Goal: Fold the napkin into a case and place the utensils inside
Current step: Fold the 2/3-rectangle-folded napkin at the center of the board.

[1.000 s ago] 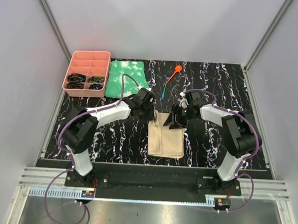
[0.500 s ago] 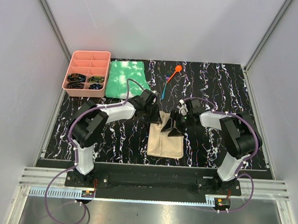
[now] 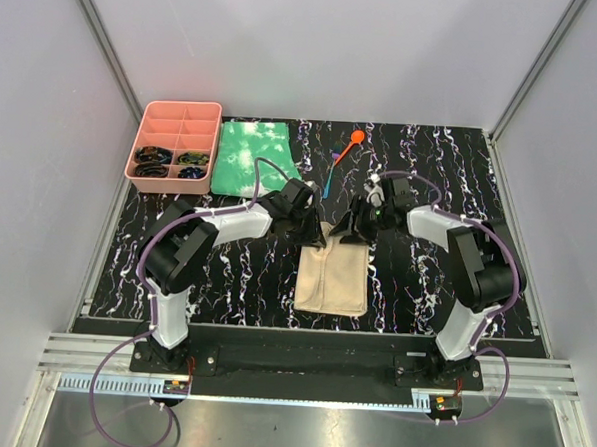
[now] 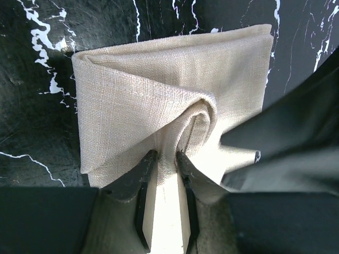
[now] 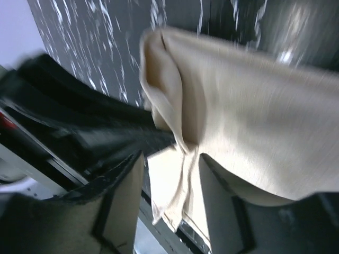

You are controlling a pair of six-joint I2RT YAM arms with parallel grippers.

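The napkin (image 3: 332, 285) lies folded in the middle of the table (image 3: 405, 289), a tall tan rectangle with its short edges near and far. Both arms meet at its far edge.

My left gripper (image 4: 165, 156) is on the far left corner. In the left wrist view its two fingers are pressed together on a raised fold of the cloth, and the fold rolls up from the flat layers just in front of them.

My right gripper (image 5: 169, 159) is at the far right part of the same edge. Its fingers stand apart, with a thin hanging edge of the napkin between them. This view is blurred, so I cannot say if either pad (image 5: 124, 196) really touches the cloth.

The utensils are not in the napkin. The orange spoon (image 3: 356, 138) lies at the far side of the table, and the slim blue utensil (image 3: 328, 180) lies just near of it, between the spoon and the grippers. A green cloth (image 3: 254, 156) lies to the left of them, and a pink tray (image 3: 182, 105) with compartments stands at the far left corner.
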